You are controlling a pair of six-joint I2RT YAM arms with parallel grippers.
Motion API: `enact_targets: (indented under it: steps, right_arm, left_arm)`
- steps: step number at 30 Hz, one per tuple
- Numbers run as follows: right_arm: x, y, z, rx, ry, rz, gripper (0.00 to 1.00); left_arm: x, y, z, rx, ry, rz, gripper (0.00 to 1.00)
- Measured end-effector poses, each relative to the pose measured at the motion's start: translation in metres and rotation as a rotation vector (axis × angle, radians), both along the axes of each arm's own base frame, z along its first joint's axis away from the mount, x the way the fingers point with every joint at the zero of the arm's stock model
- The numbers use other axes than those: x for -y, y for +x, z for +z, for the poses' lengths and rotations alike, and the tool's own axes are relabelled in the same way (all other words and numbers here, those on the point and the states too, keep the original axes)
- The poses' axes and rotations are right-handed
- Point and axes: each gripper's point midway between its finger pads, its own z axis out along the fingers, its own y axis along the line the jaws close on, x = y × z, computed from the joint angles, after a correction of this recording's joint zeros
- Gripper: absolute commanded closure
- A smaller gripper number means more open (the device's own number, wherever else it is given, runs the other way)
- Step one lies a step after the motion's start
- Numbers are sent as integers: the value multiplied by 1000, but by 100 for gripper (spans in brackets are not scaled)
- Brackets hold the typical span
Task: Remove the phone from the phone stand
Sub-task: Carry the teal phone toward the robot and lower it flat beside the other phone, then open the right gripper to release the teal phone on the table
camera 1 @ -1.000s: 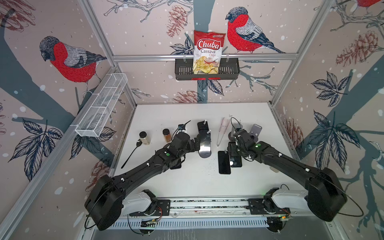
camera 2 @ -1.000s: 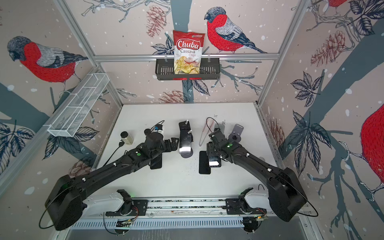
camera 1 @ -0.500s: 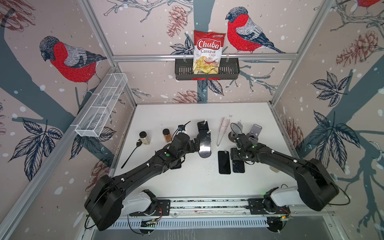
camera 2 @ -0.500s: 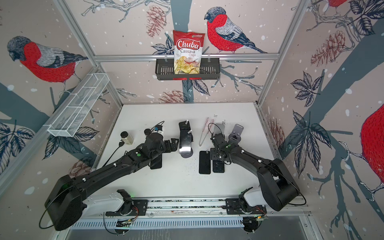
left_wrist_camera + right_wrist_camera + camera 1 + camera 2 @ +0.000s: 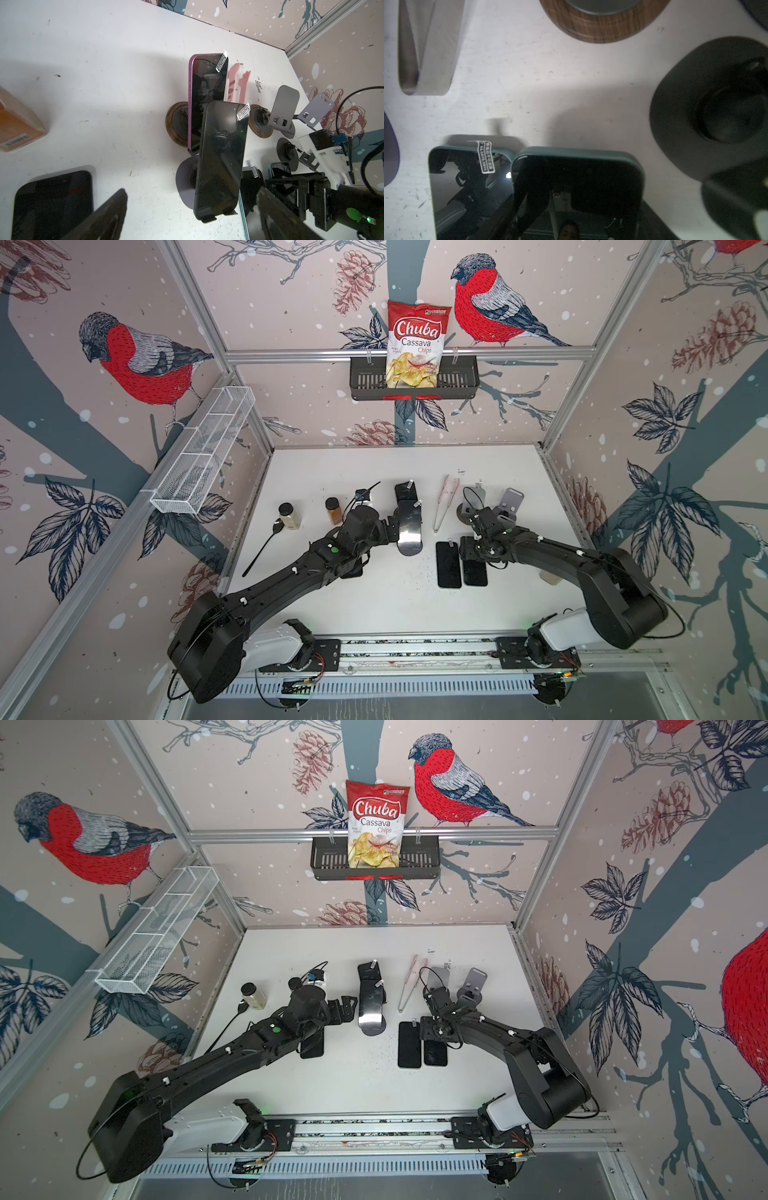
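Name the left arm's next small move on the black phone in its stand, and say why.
Probably ease the left gripper forward until its jaws straddle the black phone, then close. In the left wrist view the phone leans in its stand, between the spread fingers but nearer the right one, ahead of them and untouched.
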Motion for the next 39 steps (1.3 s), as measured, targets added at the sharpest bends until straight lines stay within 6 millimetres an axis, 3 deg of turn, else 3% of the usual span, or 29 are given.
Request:
enact_targets:
  steps: [10,39]
  right_arm:
    - [-1,10,0,17,-13,-5,36]
    - [-2,10,0,22,-25,-16,26]
  left_arm:
    - [2,3,-3,-9,9,-1,4]
    - [2,2,-7,-17,15,-4,4]
